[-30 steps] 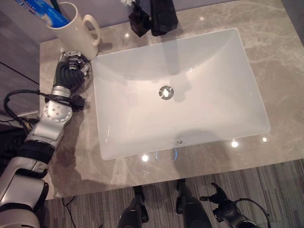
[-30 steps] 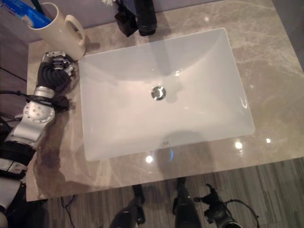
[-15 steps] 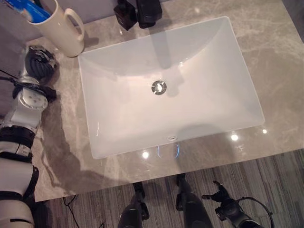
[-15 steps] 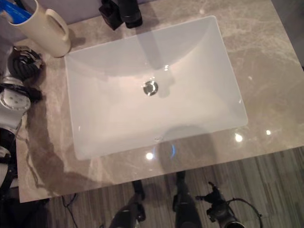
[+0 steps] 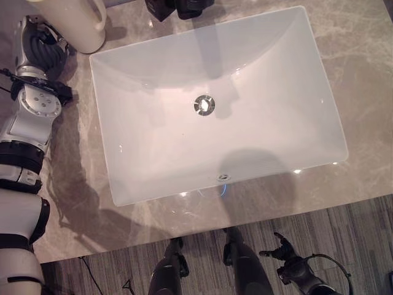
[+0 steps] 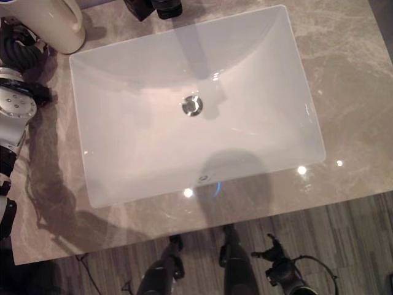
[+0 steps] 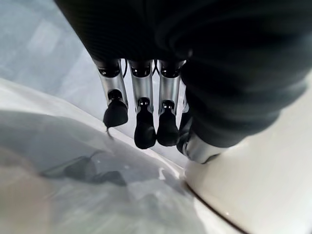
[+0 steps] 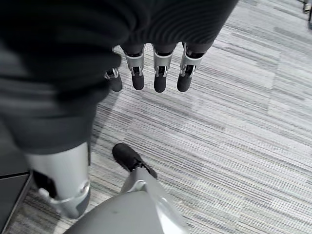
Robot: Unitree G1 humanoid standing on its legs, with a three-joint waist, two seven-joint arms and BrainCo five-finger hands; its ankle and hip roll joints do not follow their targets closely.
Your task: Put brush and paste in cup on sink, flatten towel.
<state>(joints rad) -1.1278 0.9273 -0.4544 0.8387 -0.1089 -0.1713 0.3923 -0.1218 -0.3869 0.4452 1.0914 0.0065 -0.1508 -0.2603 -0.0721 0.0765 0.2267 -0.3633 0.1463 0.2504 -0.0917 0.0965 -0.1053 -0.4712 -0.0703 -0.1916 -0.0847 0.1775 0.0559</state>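
A cream cup (image 5: 83,27) stands on the stone counter at the back left corner of the white sink (image 5: 103,140); its mouth is cut off by the view's edge. My left hand (image 5: 42,48) rests on the counter just left of the cup. In the left wrist view its fingers (image 7: 144,122) are curled and hold nothing, with the cup (image 7: 263,185) beside them. My right hand (image 5: 284,255) hangs below the counter's front edge over the floor, its fingers (image 8: 160,78) relaxed and empty.
Black objects (image 5: 178,7) stand behind the sink at the back edge. The marbled counter (image 5: 368,92) runs on to the right of the basin. Striped carpet (image 8: 234,146) lies in front of the counter.
The camera has shifted, so the cup and sink sit higher and further left. My left hand has drawn left, from in front of the cup to beside it. The right hand has stayed put.
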